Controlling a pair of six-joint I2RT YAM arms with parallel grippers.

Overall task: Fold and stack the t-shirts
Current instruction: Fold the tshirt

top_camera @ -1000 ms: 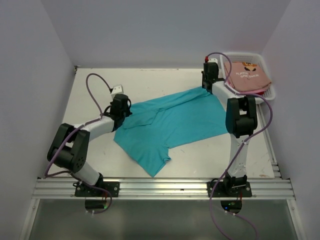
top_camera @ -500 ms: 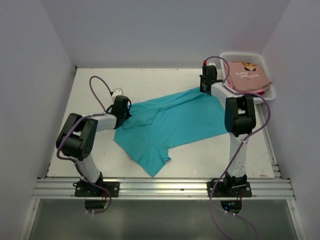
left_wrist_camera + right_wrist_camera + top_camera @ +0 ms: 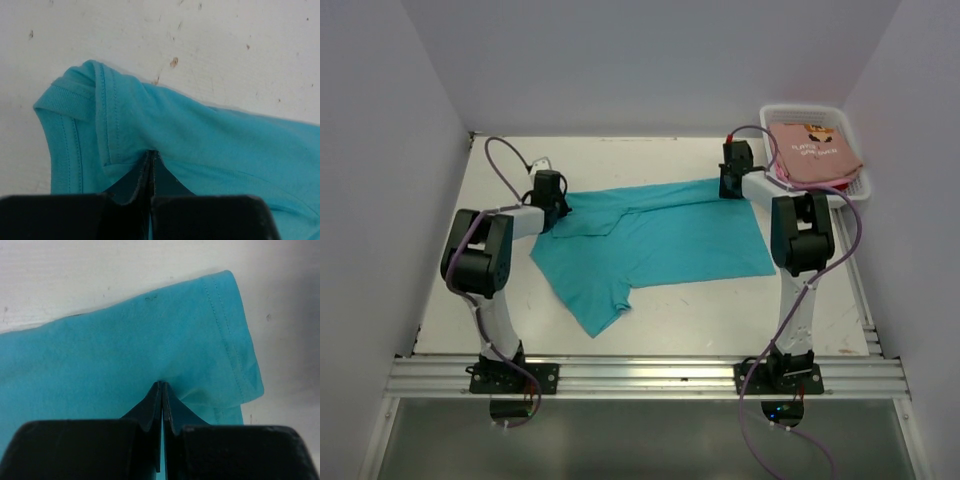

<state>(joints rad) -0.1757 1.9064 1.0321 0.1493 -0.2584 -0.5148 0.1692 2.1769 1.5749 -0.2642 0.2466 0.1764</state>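
Left gripper [image 3: 151,156] is clamped on the far-left hemmed corner of the teal t-shirt [image 3: 655,240]. Its far-right corner is pinched by the right gripper [image 3: 161,386]. The long axis is held left-right between the 2 claws, with the body trailing nearward on the table [image 3: 720,310].

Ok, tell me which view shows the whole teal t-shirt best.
Top external: the teal t-shirt lies fully in frame, spread out. The wrist views show only hemmed corners, pinched in the left gripper and the right gripper.
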